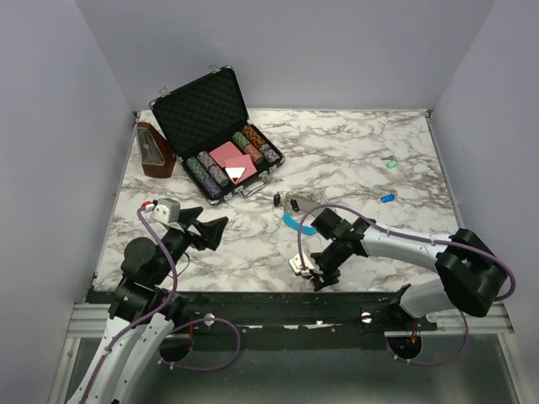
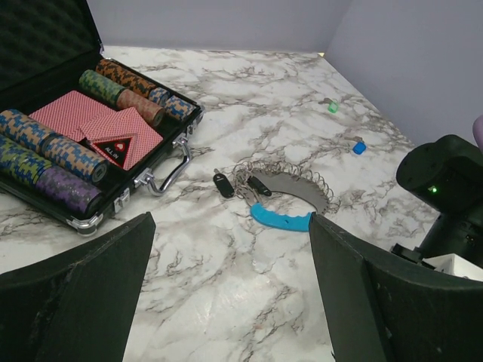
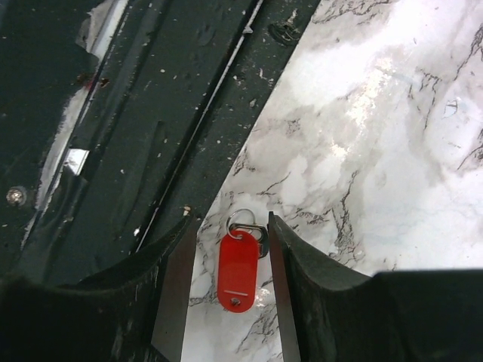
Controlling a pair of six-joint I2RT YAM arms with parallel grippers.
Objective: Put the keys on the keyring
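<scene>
Red key (image 3: 238, 270) lies flat on the marble table (image 1: 354, 143), right at the near edge, about mid-width, its small metal ring pointing away from the wrist. Right gripper (image 3: 231, 222) is down over it with jaws apart. The key sits between the two fingers (image 3: 177, 302) with marble showing on the left side, and its ring is very close to the other finger, so it is straddled, not clamped. Keyring (image 2: 287, 177) lies on the table just beyond the right gripper, mid-table: a silver-grey coil curving round to a bright blue section (image 2: 279, 220) on its near side, with two small black clips (image 2: 223, 183) at its left end. It touches neither gripper. Blue key (image 1: 387, 198) is off to the right, well apart from the keyring. A green key (image 1: 391, 162) lies farther back on the same side. Left gripper (image 2: 230, 302) is at the near left, jaws spread wide and holding nothing, pointed toward the keyring but well short of it. Open black poker chip case (image 1: 215, 135) sits at the far left with chip rows and red cards inside. A brown wedge-shaped box (image 1: 156, 151) is just left of it.
</scene>
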